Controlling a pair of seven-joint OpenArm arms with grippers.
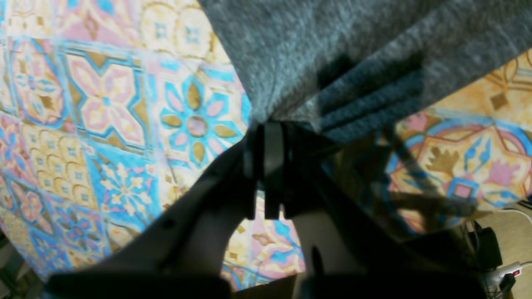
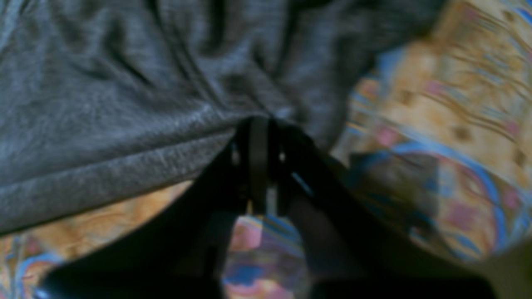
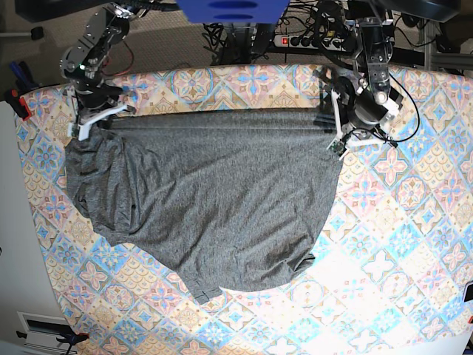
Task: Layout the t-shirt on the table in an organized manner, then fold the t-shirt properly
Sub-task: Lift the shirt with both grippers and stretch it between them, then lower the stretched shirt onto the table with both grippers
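A: Where's the t-shirt (image 3: pixel 214 200)?

B: Spread over the left and middle of the table (image 3: pixel 414 222), its far edge pulled taut between both arms, its near hem rumpled and its left side bunched.

A: And the tools?

B: The left gripper (image 1: pixel 268 128) is clamped on the shirt's far right corner. The right gripper (image 2: pixel 257 124) pinches the far left corner at the hem, jaws narrow.

A white power strip (image 3: pixel 301 41) with a red switch lies on the floor beyond the far edge, among tangled black cables (image 3: pixel 325 22). A blue panel (image 3: pixel 230 9) sits at top centre. Another white power strip (image 1: pixel 505 274) and a white cable (image 1: pixel 515 212) show in the left wrist view.
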